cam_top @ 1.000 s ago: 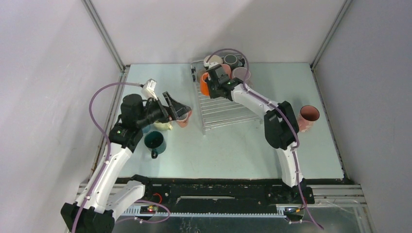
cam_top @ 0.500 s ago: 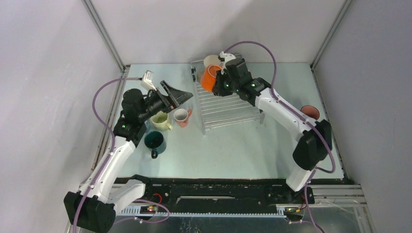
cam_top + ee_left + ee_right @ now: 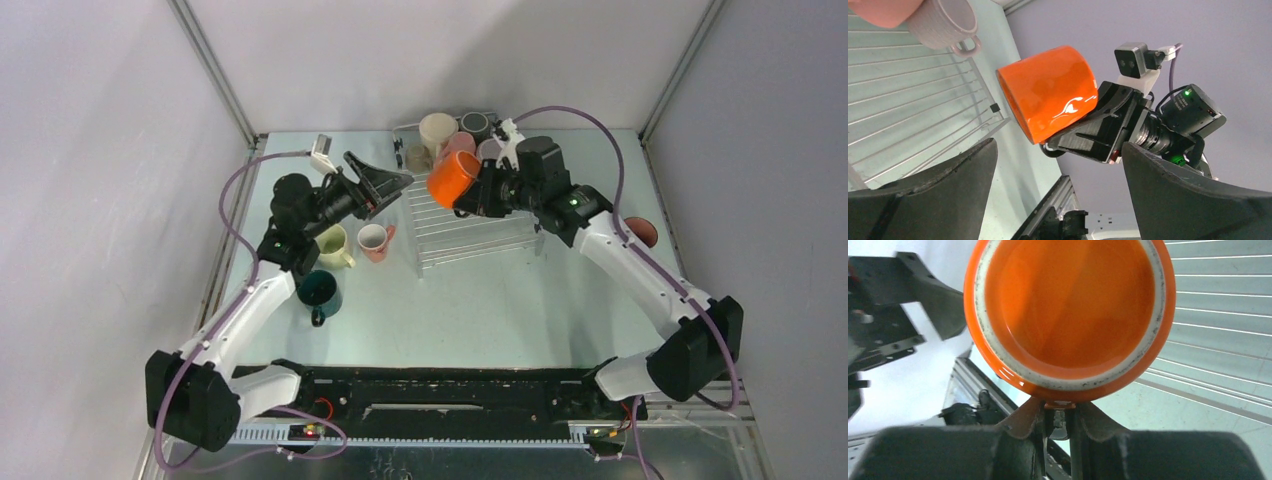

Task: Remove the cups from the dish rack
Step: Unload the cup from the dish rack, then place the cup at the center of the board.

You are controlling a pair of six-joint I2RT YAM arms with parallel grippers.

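Right wrist view: the right gripper (image 3: 1060, 415) has its fingers (image 3: 1023, 422) pinched together on the handle of an orange mug (image 3: 1068, 310). The mug's round end fills the frame, with the wire ribs of the dish rack (image 3: 1218, 315) behind it.

From above, the mug (image 3: 452, 178) lies on its side in the air over the left side of the rack (image 3: 470, 228), clear of the ribs. The left gripper (image 3: 395, 188) is just beside it at the same height, not touching. Its fingers are spread wide and point at the mug. In the left wrist view the two dark fingers (image 3: 923, 195) frame the mug (image 3: 1050, 90) from below.

A cream mug (image 3: 437, 128), a pink mug (image 3: 458, 143), a dark mug (image 3: 477, 122) and a mauve mug (image 3: 492, 150) crowd the rack's far end. On the table (image 3: 480, 310) left of the rack are a pale green mug (image 3: 330, 243), a pink-and-white mug (image 3: 373, 239) and a dark teal mug (image 3: 320, 290). Another pink mug (image 3: 637, 232) stands near the table's right edge.
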